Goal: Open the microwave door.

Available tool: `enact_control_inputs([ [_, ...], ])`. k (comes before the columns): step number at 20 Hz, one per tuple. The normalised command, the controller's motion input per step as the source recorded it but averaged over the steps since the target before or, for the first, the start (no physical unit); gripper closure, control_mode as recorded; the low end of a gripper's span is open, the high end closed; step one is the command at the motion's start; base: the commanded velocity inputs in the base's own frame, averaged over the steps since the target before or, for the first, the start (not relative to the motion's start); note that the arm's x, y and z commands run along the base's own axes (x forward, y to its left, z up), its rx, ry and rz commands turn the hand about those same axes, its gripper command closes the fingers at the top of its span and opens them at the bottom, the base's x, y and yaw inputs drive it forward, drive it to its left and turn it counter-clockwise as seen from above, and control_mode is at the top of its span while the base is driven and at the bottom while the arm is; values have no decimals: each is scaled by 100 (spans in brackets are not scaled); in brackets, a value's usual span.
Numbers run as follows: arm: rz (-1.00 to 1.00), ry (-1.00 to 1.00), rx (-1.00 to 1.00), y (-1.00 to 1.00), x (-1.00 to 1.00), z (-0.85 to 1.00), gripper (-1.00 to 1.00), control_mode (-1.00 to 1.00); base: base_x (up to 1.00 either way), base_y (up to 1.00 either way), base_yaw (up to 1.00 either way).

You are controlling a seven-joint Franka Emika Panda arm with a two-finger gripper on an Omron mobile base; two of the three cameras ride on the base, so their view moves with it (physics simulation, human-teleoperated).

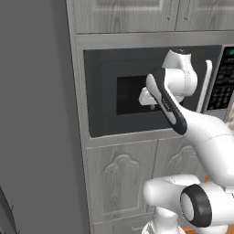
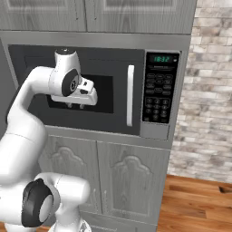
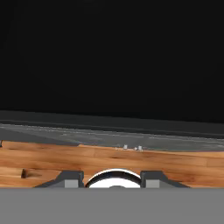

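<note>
The gripper (image 2: 75, 105) hangs in front of the microwave door (image 2: 118, 68), its fingers pointing down at the floor, not at the panel. In the hand view the two finger tips (image 3: 70, 178) stand apart with nothing between them, so the pincer is released and holds nothing. Beyond those tips lie the wooden floor (image 3: 52, 159) and the lower edge of the door, with the black window (image 3: 109, 52) above them; that fits a hand held close to the glass and aimed downward.

The door is shut, flush in the microwave (image 2: 97, 45). From the pincer, the window is straight ahead of it. The white handle (image 2: 130, 95) stands upright well off to the pincer's right, near the door's edge beside the keypad (image 2: 159, 93), which is further right again. The cabinet doors (image 2: 131, 181) lie below the pincer, and more cabinets (image 1: 123, 13) above it.

The handle sits at the keypad side, so the door most likely hinges on the far left and swings out from the right. The hand seems only on its way: it must travel right and turn its fingers toward the bar to hook or clasp it. The task looks barely begun. One risk is bumping the glass while turning.
</note>
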Motion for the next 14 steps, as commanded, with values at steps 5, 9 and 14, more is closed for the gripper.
enact_control_inputs([
  [5,-1,-24,0,-15,-40,0,-100,-100,0,0,0],
  [9,-1,-45,0,-37,-74,12,-100,-100,0,0,0],
  [14,-2,-47,0,-42,-82,24,-100,-100,0,0,0],
])
